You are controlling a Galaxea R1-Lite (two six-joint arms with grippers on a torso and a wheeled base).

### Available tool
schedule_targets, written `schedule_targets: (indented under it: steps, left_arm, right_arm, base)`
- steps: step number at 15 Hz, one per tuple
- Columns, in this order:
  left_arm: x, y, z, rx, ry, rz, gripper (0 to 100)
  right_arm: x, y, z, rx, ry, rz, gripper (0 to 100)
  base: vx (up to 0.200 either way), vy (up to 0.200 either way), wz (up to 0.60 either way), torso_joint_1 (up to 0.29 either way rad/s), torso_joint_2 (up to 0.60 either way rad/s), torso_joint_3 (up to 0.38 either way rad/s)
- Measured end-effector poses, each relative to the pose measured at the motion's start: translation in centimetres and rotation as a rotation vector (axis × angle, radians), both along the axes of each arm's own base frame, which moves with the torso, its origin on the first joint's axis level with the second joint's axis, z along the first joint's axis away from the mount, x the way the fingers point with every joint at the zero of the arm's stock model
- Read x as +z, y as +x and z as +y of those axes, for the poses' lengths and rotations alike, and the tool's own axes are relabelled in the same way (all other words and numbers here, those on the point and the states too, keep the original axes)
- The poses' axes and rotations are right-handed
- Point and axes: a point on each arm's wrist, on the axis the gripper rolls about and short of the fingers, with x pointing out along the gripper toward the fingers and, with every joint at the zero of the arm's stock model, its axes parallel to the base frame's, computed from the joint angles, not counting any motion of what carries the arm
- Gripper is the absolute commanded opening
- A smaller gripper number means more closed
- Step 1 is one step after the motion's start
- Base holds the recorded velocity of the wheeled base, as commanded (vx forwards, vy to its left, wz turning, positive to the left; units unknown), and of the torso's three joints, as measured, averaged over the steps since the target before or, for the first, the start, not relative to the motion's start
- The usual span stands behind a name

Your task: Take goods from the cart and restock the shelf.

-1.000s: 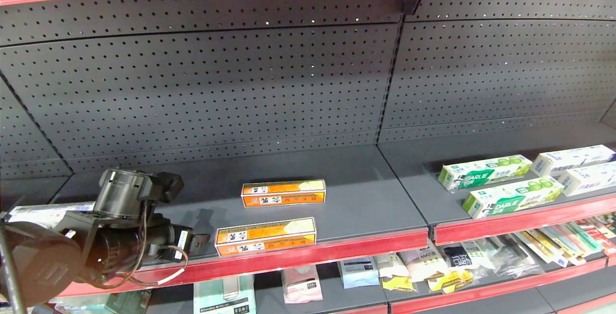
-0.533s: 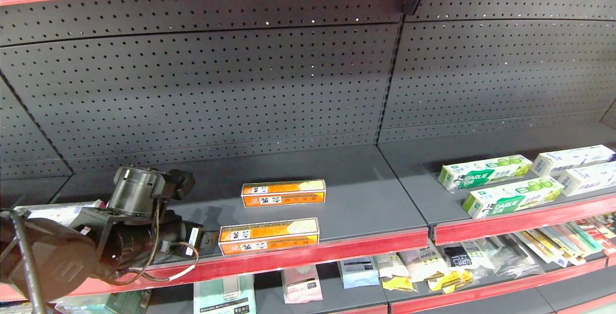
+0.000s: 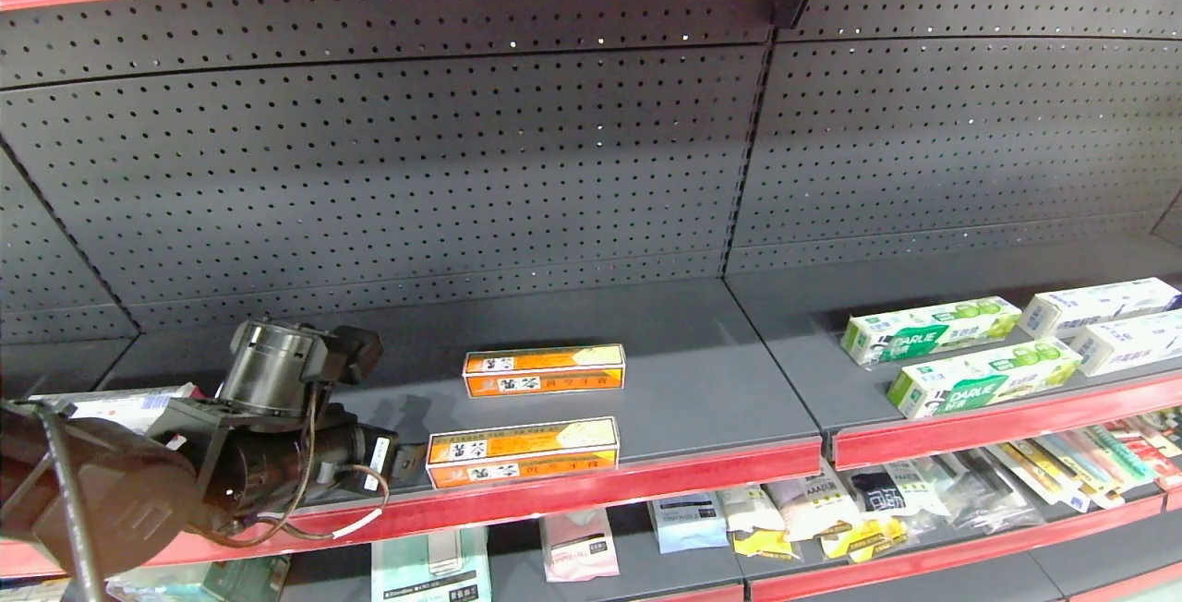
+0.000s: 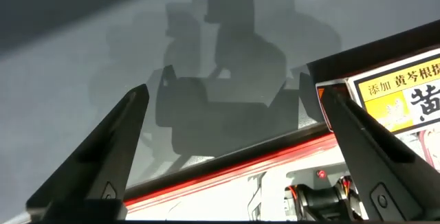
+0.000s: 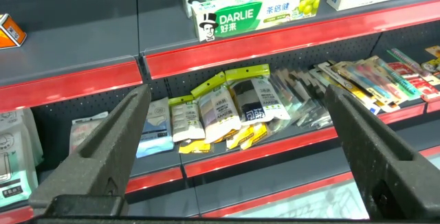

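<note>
**Front orange carton at shelf's front edge; left jaws wide beside it**

The shelf [image 3: 665, 371] is noted as mostly bare. Green cartons [image 3: 983, 376] are laid near its right front edge. The front orange carton [image 3: 522, 452] is laid flat along the front edge, against the red lip [image 3: 646, 482]. The rear orange carton [image 3: 543, 369] is set parallel behind it, apart, at mid-depth.

The left gripper [image 4: 234, 93] is held low over the front edge, jaws spread wide, nothing held. The front carton's left end is seen just beside one finger; contact cannot be resolved. The right gripper [image 5: 237, 90] is likewise spread wide and empty, faced toward bagged packets [image 5: 227, 107] below.

Handling, judged: the carton is expected to be light, stiff in card yet crushable, glossy and easily slid. Hold is best taken across the narrow width at mid-length, on the long side faces, with modest squeeze.
</note>
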Motion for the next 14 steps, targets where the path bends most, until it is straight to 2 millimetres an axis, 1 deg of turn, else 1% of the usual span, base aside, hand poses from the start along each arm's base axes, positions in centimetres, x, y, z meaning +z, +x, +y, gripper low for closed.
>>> schedule_targets:
  steps: [14]
  left_arm:
    - [0.04,-0.06,-0.21,-0.009,-0.001,-0.002,100]
  right_arm:
    - [0.00,0.00,0.00,0.000,0.000,0.000,100]
  base:
    - [0.000,0.000,0.00,0.000,0.00,0.000]
